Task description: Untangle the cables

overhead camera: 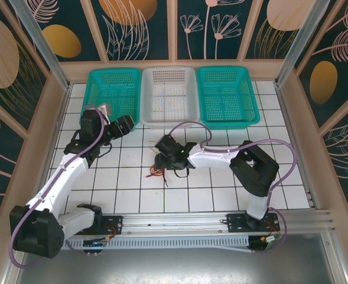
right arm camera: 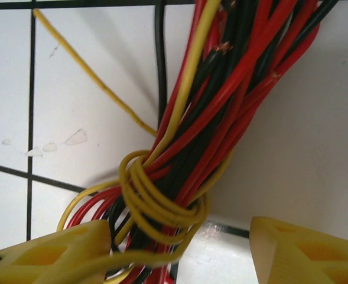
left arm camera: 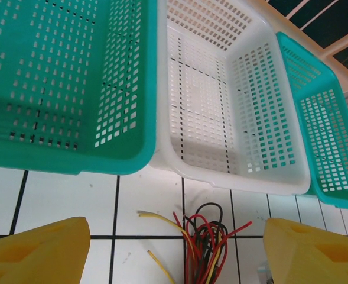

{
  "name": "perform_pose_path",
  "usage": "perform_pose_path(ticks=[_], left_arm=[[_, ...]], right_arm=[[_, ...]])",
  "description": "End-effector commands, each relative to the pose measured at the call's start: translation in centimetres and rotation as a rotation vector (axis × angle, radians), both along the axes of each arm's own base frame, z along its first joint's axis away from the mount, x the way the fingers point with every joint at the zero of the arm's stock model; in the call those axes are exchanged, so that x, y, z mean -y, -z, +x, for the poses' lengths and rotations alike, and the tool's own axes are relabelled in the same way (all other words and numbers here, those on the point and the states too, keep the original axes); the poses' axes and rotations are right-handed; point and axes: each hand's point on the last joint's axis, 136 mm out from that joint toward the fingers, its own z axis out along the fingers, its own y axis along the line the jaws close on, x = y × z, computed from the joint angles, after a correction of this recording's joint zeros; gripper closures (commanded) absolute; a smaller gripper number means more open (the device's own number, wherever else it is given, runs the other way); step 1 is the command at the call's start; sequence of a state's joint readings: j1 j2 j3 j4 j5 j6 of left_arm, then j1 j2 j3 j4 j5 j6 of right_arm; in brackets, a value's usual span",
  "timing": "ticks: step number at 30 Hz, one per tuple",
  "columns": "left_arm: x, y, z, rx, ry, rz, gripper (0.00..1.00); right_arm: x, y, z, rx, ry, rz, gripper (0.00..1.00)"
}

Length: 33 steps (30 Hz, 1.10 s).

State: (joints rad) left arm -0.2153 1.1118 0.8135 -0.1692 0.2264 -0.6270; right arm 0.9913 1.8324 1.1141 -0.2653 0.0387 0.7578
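Observation:
The cables (overhead camera: 159,171) are a small tangle of thin red, black and yellow wires on the white tiles in the middle. My right gripper (overhead camera: 169,155) hangs right over them. In the right wrist view the cables (right arm camera: 221,89) are bound by a yellow wire coil (right arm camera: 162,201). The right gripper (right arm camera: 179,254) is open astride the bundle, its left finger (right arm camera: 49,254) against the wires and its right finger (right arm camera: 306,251) apart from them. My left gripper (overhead camera: 126,126) is open near the baskets. The cables' loose ends (left arm camera: 206,242) lie on the tiles well below the left gripper's (left arm camera: 174,248) fingers, untouched.
Three baskets stand in a row at the back: a teal basket (overhead camera: 111,89), a white basket (overhead camera: 169,94) and another teal basket (overhead camera: 227,94). The left wrist view has the teal basket's wall (left arm camera: 61,89) and the white basket's rim (left arm camera: 221,177) close ahead.

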Motion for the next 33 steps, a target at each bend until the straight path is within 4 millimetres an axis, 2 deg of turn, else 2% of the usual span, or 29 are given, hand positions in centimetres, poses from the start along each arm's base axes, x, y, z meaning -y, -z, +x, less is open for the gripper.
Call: perform_pose_path(ticks=[1, 7, 10, 11, 19, 21, 23, 24, 28, 31, 33], left_arm=[[0.6, -0.6, 0.3, 0.020, 0.014, -0.036, 0.23], [1.0, -0.1, 0.7, 0.009, 0.025, -0.055, 0.23], [1.6, -0.4, 0.8, 0.018, 0.047, -0.078, 0.23], [1.8, -0.8, 0.9, 0.031, 0.058, -0.091, 0.22], [5.2, -5.1, 0.2, 0.148, 0.257, -0.227, 0.13], [6.3, -6.3, -0.3, 0.181, 0.335, -0.260, 0.10], [7.6, -7.8, -1.2, 0.218, 0.437, -0.303, 0.01], [8.3, -8.7, -1.8, 0.244, 0.493, -0.322, 0.01], [10.0, -11.2, -3.4, 0.333, 0.626, -0.307, 0.01], [11.0, -11.8, -3.6, 0.344, 0.694, -0.274, 0.01], [11.7, -11.1, -3.6, 0.320, 0.744, -0.288, 0.01]], right_arm=[[-1.4, -0.3, 0.5, -0.024, -0.032, 0.056, 0.46], [-1.3, -0.6, 0.5, -0.018, -0.049, 0.072, 0.78], [-1.1, -1.7, 0.4, 0.019, -0.078, 0.085, 0.87], [-0.9, -2.7, 0.5, 0.047, -0.092, 0.094, 0.89], [2.4, -12.2, 0.7, 0.235, -0.245, 0.193, 0.89], [3.1, -14.9, 0.3, 0.261, -0.314, 0.240, 0.89], [3.8, -17.2, 0.0, 0.283, -0.367, 0.270, 0.88], [4.1, -18.2, -0.2, 0.286, -0.394, 0.286, 0.88], [4.9, -21.0, -0.5, 0.293, -0.458, 0.321, 0.86], [4.8, -22.1, -0.9, 0.296, -0.499, 0.329, 0.85], [4.6, -22.7, -1.0, 0.304, -0.516, 0.340, 0.85]])
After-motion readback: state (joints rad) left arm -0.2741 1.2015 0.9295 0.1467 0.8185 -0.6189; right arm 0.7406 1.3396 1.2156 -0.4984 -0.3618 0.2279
